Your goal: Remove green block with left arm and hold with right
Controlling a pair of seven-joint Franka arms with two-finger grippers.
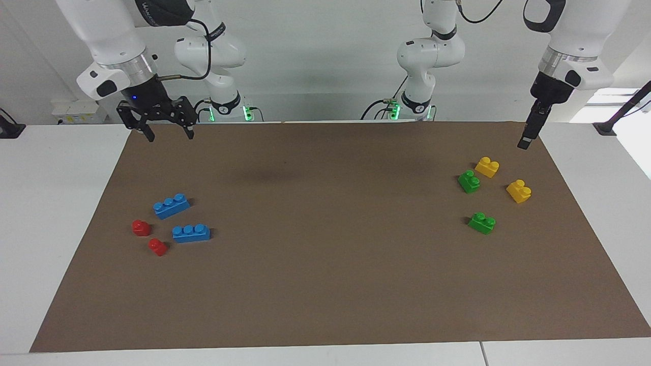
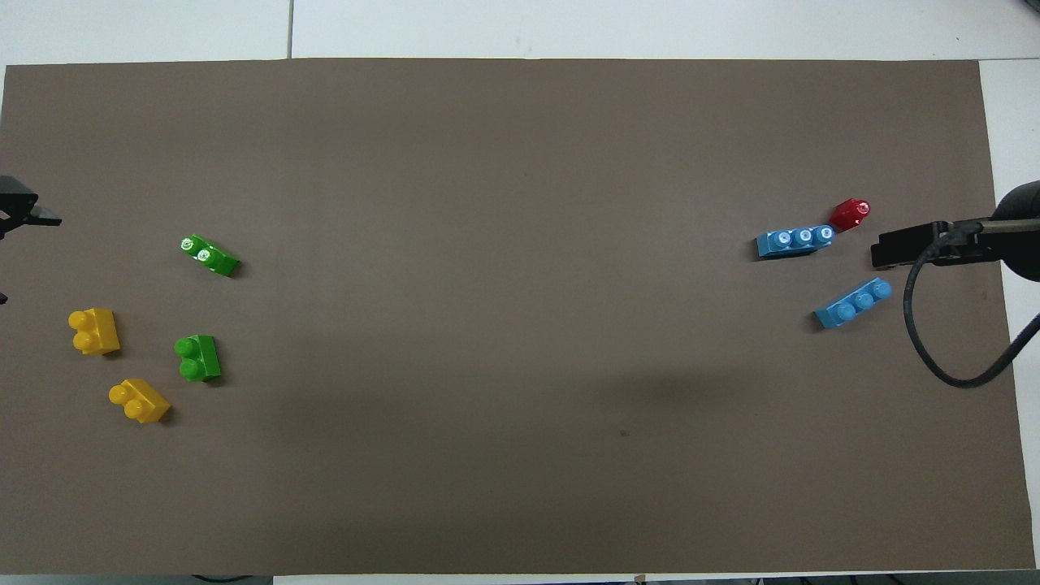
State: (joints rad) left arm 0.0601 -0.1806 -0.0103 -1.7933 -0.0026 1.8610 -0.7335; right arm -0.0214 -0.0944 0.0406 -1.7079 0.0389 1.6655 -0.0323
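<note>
Two green blocks lie on the brown mat toward the left arm's end. One green block (image 1: 469, 181) (image 2: 197, 357) sits beside a yellow brick. The other green block (image 1: 481, 222) (image 2: 210, 255) lies farther from the robots. My left gripper (image 1: 525, 140) (image 2: 12, 256) is open and empty, raised over the mat's edge at that end, apart from both green blocks. My right gripper (image 1: 169, 134) (image 2: 910, 248) is open and empty, raised high over the right arm's end of the mat.
Two yellow bricks (image 1: 486, 166) (image 1: 519, 191) lie beside the green blocks. Two blue three-stud bricks (image 1: 171, 205) (image 1: 190, 233) and two red blocks (image 1: 141, 227) (image 1: 157, 247) lie at the right arm's end. The brown mat (image 1: 325, 284) covers the table.
</note>
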